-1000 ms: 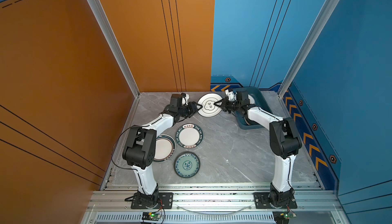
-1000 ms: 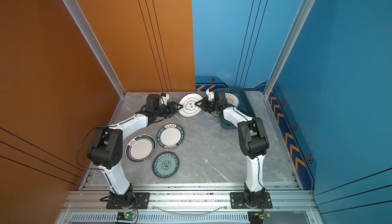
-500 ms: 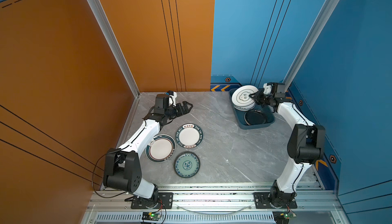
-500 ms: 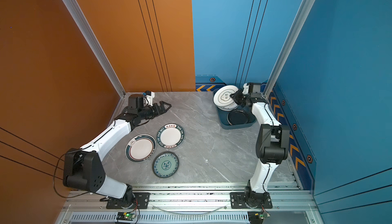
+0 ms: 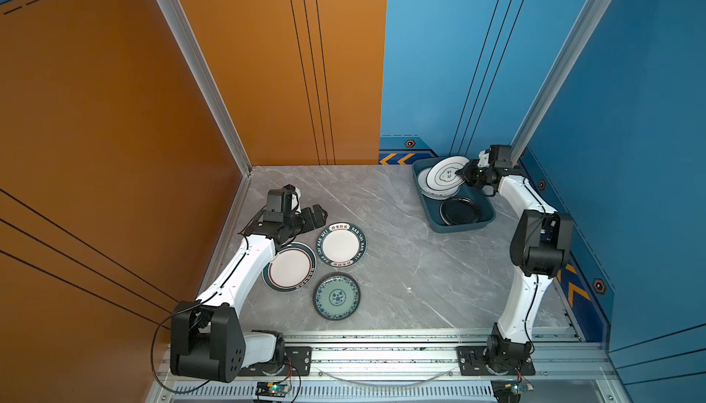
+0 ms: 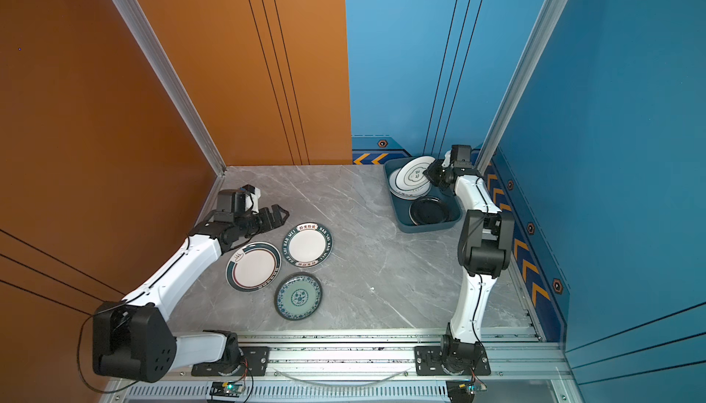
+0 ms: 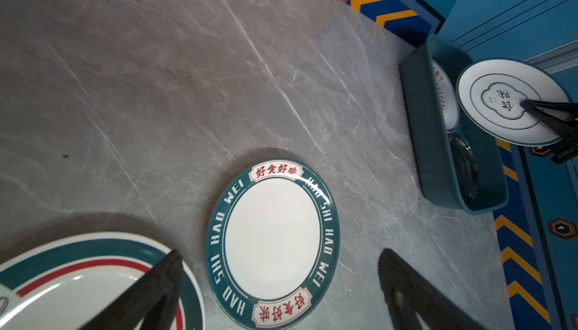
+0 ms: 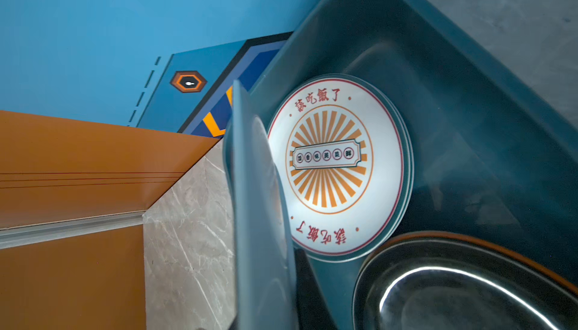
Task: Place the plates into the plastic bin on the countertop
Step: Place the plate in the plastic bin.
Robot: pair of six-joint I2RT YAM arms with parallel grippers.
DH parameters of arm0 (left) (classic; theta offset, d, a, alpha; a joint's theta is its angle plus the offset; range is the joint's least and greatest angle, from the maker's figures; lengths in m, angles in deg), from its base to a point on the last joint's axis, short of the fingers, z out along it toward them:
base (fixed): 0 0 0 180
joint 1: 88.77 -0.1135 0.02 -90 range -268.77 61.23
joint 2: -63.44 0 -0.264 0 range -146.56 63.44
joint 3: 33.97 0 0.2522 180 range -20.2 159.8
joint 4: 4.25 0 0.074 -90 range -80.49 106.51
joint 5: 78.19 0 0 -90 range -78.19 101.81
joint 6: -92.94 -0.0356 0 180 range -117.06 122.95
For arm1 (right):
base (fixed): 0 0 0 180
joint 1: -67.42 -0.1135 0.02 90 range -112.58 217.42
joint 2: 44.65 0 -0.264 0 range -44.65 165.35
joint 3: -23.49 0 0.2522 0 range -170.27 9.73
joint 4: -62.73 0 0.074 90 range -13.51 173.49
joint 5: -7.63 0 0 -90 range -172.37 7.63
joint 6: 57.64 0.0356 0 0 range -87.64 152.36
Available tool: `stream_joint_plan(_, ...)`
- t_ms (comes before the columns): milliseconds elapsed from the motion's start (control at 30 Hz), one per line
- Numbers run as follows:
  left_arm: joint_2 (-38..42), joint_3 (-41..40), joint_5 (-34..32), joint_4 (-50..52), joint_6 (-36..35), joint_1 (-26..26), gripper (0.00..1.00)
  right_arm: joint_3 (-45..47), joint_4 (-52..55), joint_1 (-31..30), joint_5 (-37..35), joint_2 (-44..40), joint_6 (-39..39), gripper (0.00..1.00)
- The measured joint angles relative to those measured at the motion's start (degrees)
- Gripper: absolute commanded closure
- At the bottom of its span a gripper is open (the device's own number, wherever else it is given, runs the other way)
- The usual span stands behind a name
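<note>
Plate in closed right gripper

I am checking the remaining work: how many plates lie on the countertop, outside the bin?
3: the lettered plate, the red-lined plate beside it, the floral plate nearer the front. None seems hidden.

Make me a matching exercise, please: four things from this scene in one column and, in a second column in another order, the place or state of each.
Column 1
1. black plate
2. teal floral plate
3. white plate with thin dark rings
4. left gripper

Column 2
A. held tilted above the bin by the right gripper
B. lying flat on the countertop
C. open, holding nothing
D. lying flat inside the plastic bin

Right pairs: 1-D, 2-B, 3-A, 4-C.
</note>
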Motion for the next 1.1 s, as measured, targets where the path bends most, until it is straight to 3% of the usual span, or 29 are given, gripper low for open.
stream_joint_plan(367,0.0,-3.0,1.2,0.3,-0.3,-1.2,0.01,-2.8,0.5,-1.0,-1.8,5.6,0.9,1.00)
stream_joint_plan(800,-0.5,-3.0,2.4,-0.2,-0.3,-1.3,0.00,-11.3,3.8,-1.7,-4.0,12.9,1.0,0.69)
stream_joint_plan(1100,-0.6,-3.0,2.5,-0.5,-0.3,-1.3,0.00,-12.6,7.4,-1.7,-5.3,13.5,0.3,0.57)
